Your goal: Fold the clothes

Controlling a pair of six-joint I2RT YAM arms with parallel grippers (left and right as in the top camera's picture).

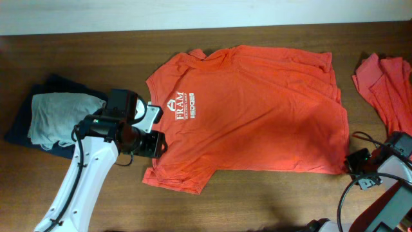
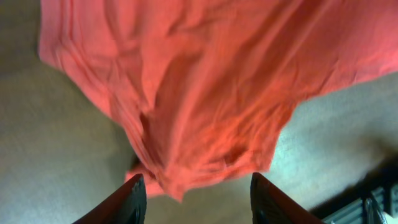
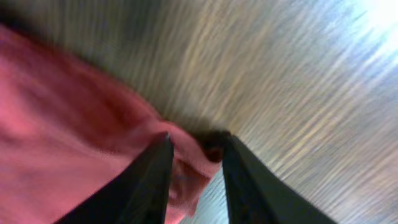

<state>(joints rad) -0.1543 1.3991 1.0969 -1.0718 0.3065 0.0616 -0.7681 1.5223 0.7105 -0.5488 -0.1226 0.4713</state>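
Orange-red T-shirt (image 1: 257, 109) flat on wooden tabletop (image 1: 96, 58); left pincer (image 2: 197, 178) spread at its sleeve, right pincer (image 3: 196, 140) part open around hem corner. Second red shirt (image 1: 386, 84) crumpled far right.

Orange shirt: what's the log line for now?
orange shirt flat, unfolded | left gripper jaws open at sleeve | right gripper jaws around hem corner

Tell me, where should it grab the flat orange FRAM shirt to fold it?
Probably by the loose edge of the near sleeve, coming in low from the collar side. The T-shirt lies flat with that sleeve sticking out toward the left gripper, whose open fingers frame it.
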